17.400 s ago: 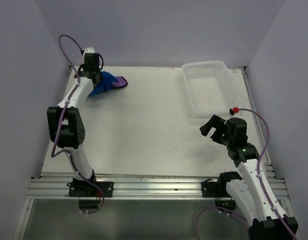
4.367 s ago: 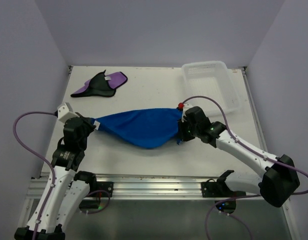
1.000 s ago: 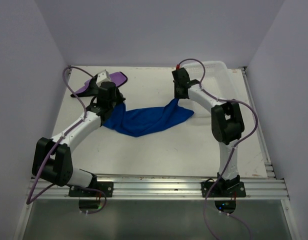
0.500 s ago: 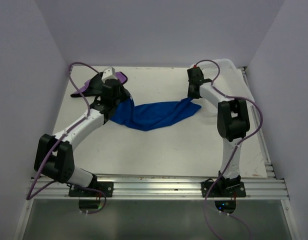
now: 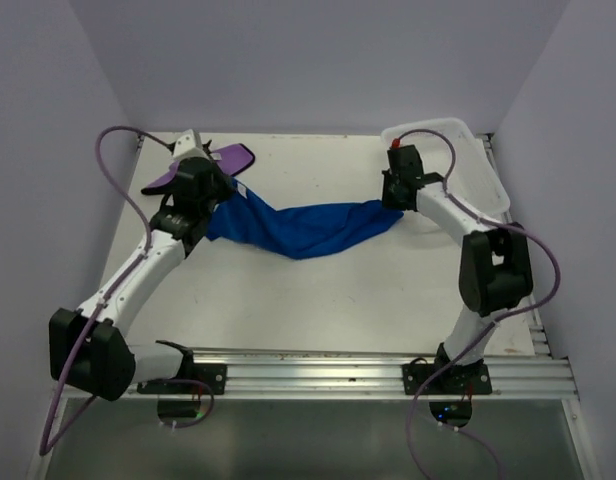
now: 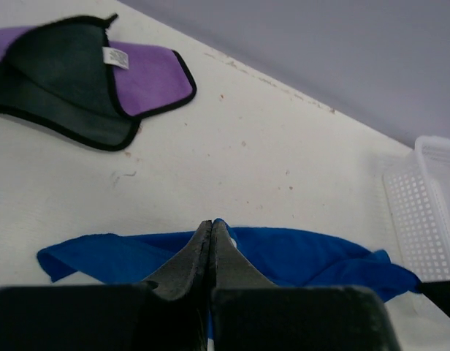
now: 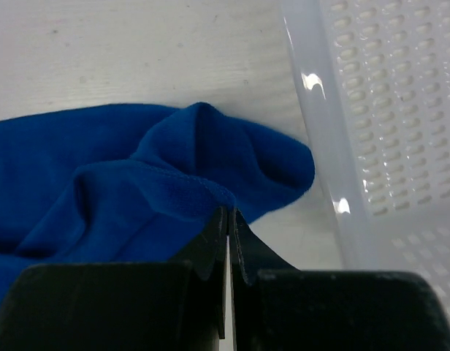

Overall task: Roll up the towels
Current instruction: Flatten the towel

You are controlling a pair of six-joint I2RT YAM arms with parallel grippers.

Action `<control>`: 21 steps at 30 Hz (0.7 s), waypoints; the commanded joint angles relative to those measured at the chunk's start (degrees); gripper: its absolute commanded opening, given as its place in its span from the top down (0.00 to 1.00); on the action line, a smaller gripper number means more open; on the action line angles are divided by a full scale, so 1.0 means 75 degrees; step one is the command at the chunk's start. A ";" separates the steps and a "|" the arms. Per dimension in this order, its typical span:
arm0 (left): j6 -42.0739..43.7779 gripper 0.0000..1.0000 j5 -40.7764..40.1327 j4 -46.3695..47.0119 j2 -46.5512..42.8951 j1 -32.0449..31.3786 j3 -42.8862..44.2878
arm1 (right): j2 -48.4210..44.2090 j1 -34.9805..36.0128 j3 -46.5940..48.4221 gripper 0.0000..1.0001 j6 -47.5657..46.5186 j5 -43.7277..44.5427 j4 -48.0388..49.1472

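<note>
- The blue towel (image 5: 308,230) is stretched across the middle of the table (image 5: 318,300), and its long axis runs from left to right (the middle sags toward the near edge).
- The left gripper (image 5: 210,200) has its fingers pressed together on the left end of this cloth. The right gripper (image 5: 392,203) is clamped in the same way on the right end, just beside the basket (image 5: 458,140).
- So the towel lies between the two grippers, with each end at its own fingertips, and neither arm is nearer to it than the other.
- The purple towel (image 5: 233,157) lies apart at the far left, behind the left gripper, with its black side partly folded over. No gripper touches it.
- In my judgement a roll should go along the long axis, so the cloth must first be laid flat, because now it is bunched and narrow (more a rope than a sheet).
</note>
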 commanded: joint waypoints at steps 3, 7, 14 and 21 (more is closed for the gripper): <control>0.0286 1.00 -0.0373 -0.0581 -0.1750 0.0579 -0.0430 | -0.2913 0.0623 -0.1236 1.00 -0.0206 -0.0299 0.0242; 0.0485 1.00 -0.0607 -0.1168 -0.2769 0.0720 -0.0525 | -0.4168 0.0917 -0.1533 1.00 -0.0276 0.0169 -0.0354; 0.0708 1.00 -0.1427 -0.2399 -0.3766 0.0837 -0.0162 | -0.5869 0.0929 -0.1055 1.00 -0.0346 0.0627 -0.1584; 0.0638 1.00 -0.1756 -0.3406 -0.4833 0.0849 0.0155 | -0.7169 0.0941 -0.0982 1.00 -0.0335 0.0499 -0.2909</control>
